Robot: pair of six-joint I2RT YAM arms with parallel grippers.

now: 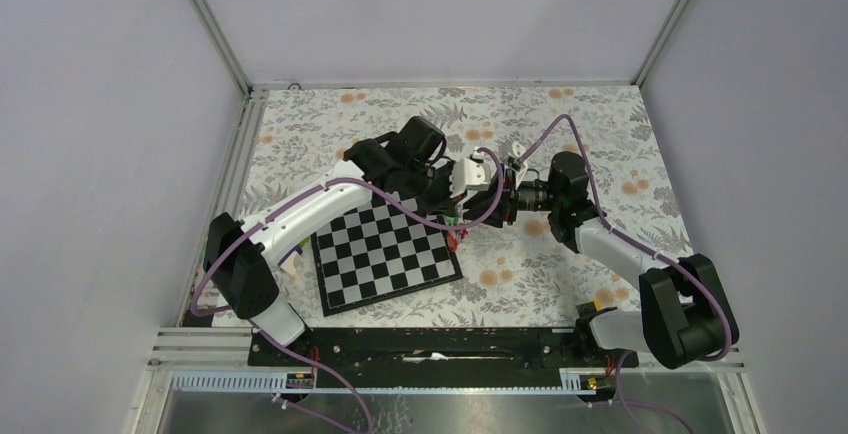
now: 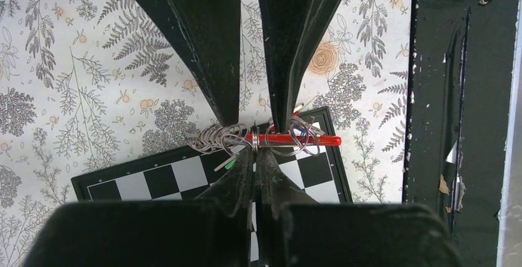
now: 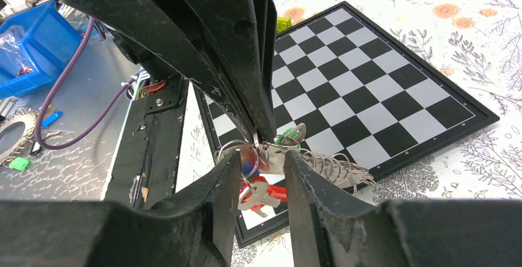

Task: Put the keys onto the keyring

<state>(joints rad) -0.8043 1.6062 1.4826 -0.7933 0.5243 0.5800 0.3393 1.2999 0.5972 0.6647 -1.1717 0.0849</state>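
Observation:
The keyring [image 2: 308, 139] is a set of metal rings held above the chessboard, and my left gripper [image 2: 255, 147] is shut on one of them. A bunch of linked steel rings [image 2: 215, 138] hangs to its left. In the right wrist view a key with a red head [image 3: 258, 194] dangles below a silver tag [image 3: 252, 156], beside a green ring [image 3: 289, 136]. My right gripper [image 3: 263, 159] stands open, with its two fingers either side of the tag and key. From above, both grippers meet over the board's far right corner [image 1: 470, 212].
The black-and-white chessboard [image 1: 385, 254] lies on the flowered cloth in front of the left arm. A small yellow-green object [image 3: 283, 24] sits at its edge. The black rail [image 2: 455, 95] runs along the table's near edge, and a blue bin [image 3: 31, 45] stands beyond it.

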